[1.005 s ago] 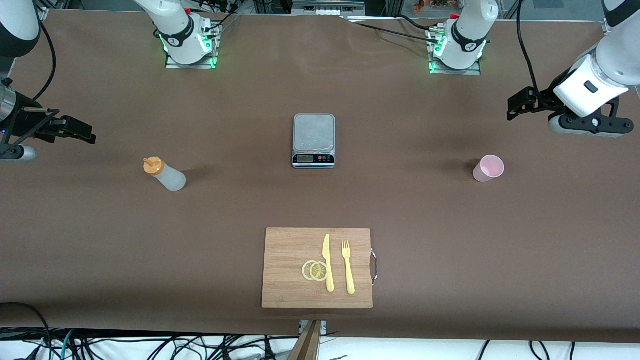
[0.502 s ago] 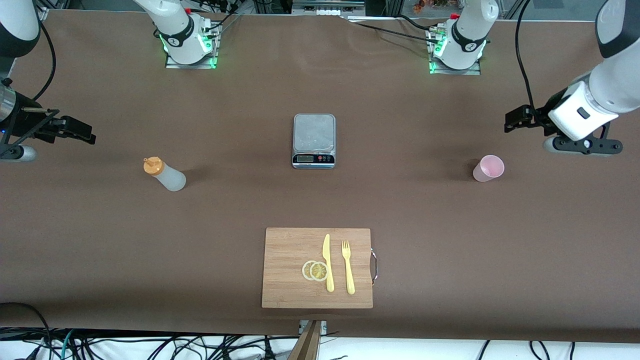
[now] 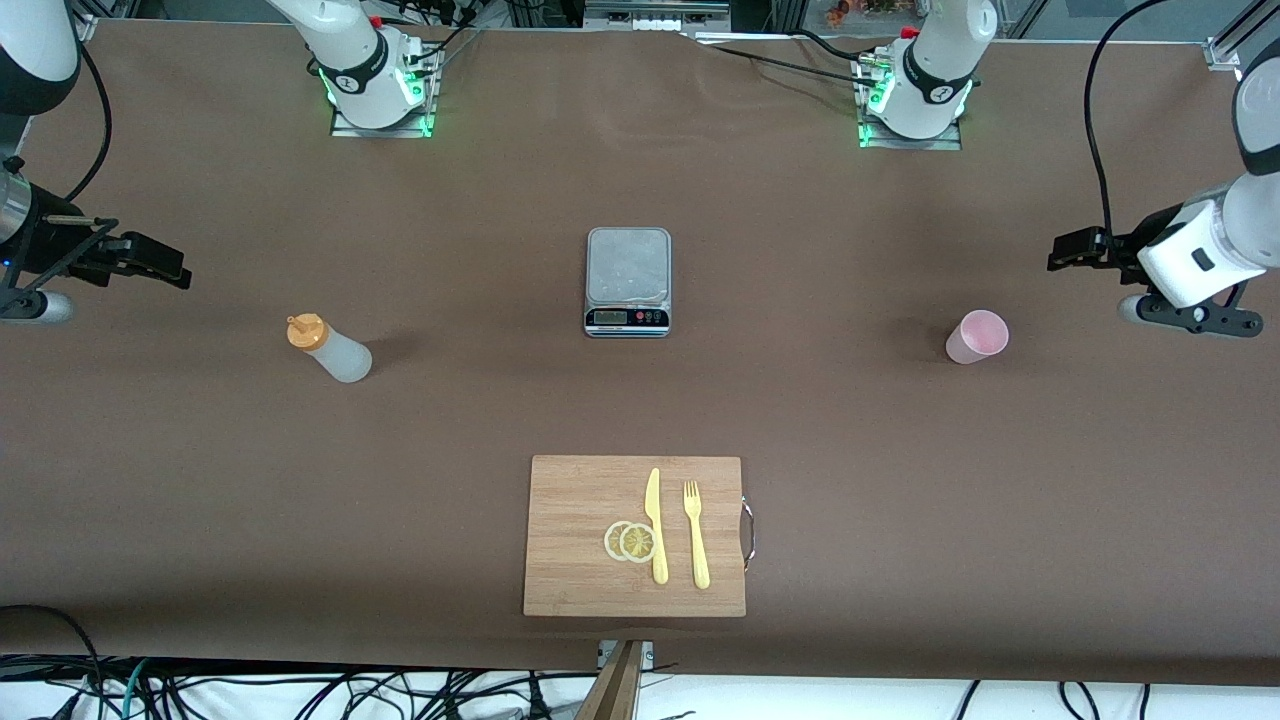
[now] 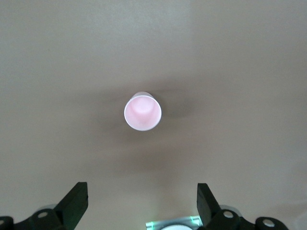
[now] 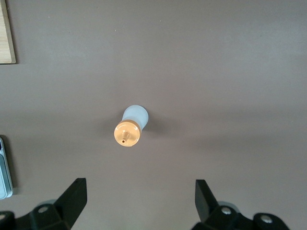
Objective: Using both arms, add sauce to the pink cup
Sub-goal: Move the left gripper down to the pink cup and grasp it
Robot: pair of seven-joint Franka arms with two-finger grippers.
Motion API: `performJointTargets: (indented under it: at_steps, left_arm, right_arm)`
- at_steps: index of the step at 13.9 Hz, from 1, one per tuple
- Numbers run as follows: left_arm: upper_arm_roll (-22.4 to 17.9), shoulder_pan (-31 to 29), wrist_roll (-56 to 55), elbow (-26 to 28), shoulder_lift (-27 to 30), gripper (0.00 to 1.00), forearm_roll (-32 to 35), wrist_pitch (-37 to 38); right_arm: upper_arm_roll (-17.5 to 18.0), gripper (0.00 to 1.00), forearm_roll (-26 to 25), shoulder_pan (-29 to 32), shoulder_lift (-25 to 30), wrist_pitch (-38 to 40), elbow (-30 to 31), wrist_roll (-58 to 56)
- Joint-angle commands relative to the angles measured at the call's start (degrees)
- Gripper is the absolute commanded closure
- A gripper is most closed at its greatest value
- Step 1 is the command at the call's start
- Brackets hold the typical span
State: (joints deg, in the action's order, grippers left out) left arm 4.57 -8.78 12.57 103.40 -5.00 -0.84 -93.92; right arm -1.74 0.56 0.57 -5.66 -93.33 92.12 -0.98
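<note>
Both grippers stand wide open and empty as we log it: left gripper has swung outward toward its table end, still high over the table and short of the upright pink cup, while right gripper waits near the untouched sauce, so approach only begun.

The front view looks down from high across the brown counter, facing both arm bases. Each wrist view looks down between open jaws: the left shares the pale pink plastic cup, the right the translucent orange-capped squeeze bottle.
</note>
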Motion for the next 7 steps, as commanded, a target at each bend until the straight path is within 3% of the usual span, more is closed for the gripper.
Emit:
performJointTargets:
  at_steps: [1,7]
  left_arm:
    - [0.53,-0.36,2.37,10.21,1.66,0.0,2.76,-11.68]
    - [0.44,-1.41,3.25,28.77,-0.53,0.0,7.61,-42.45]
  right_arm:
    - [0.25,0.0,-0.65,0.31,-0.58,0.43,-1.33,0.36]
    - [0.07,0.0,-0.56,0.48,-0.58,0.43,-1.33,0.27]
